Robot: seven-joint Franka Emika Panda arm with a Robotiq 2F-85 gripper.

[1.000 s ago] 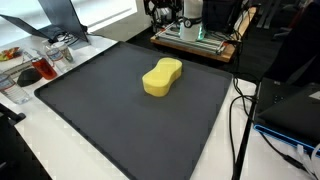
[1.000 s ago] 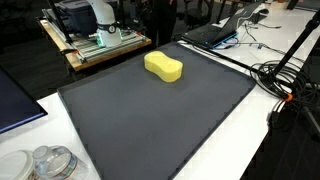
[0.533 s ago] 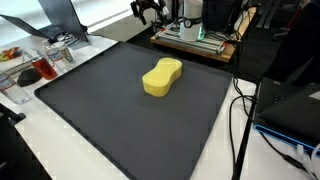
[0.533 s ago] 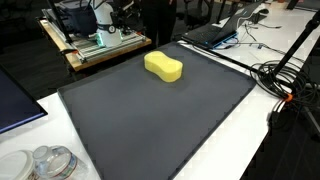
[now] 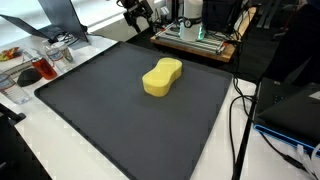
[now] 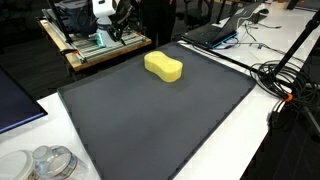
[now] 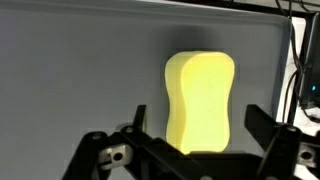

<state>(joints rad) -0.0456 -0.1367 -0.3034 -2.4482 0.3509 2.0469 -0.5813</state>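
Yellow sponge [image 7: 200,100] lies flat on the dark mat [image 5: 100,120], on the half of the mat nearer the robot's base, and nothing touches it. The gripper [image 7: 196,115] hangs high above that edge of the mat. In the wrist view its jaws stand wide apart and empty, one finger on each side of the sponge's near end. In both exterior views it sits at the very top of the frame, its fingers visibly open, well above the height of the table top.

To do the approach well, I would keep the sponge centred between the fingers. I would line the jaws up across its narrower waist rather than along its length, and come straight down so neither finger snags the soft foam or scrapes the mat.

The mat looks smooth and matte and rests on a white table [image 5: 40,145]. Off the mat are loose cables [image 5: 240,115], a laptop [image 6: 215,32] and glass containers [image 6: 50,162], in what looks like a lab.
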